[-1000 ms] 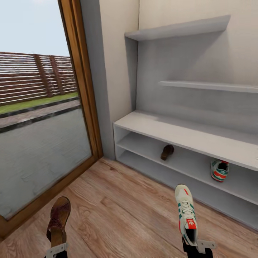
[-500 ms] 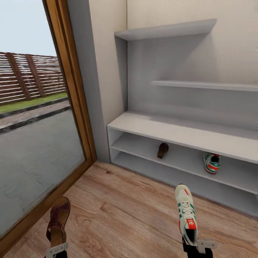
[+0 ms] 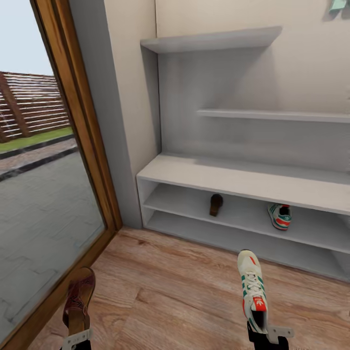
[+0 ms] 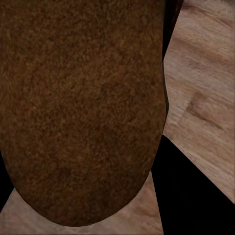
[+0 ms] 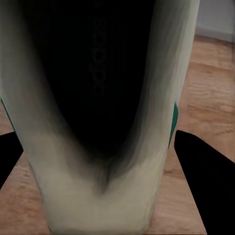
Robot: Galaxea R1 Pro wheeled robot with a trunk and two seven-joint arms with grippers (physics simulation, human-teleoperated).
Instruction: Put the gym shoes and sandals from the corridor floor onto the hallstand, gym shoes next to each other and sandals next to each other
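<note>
My left gripper at the head view's bottom left is shut on the heel of a brown sandal, whose sole fills the left wrist view. My right gripper at the bottom right is shut on the heel of a cream gym shoe with green stripes; its dark opening shows close up in the right wrist view. Both are held above the wood-plank corridor floor. Ahead stands the pale grey hallstand. On its upper low shelf rest a second sandal and a second gym shoe, apart from each other.
A tall glass door with a wooden frame runs along the left, showing pavement and a fence outside. Two staggered wall shelves hang above the bench. A mint-green letter peeks in at the top right corner.
The whole view has shifted: the hallstand and door frame slid left and look farther off, so the camera moved. Both grippers keep the same hold on sandal and shoe.
</note>
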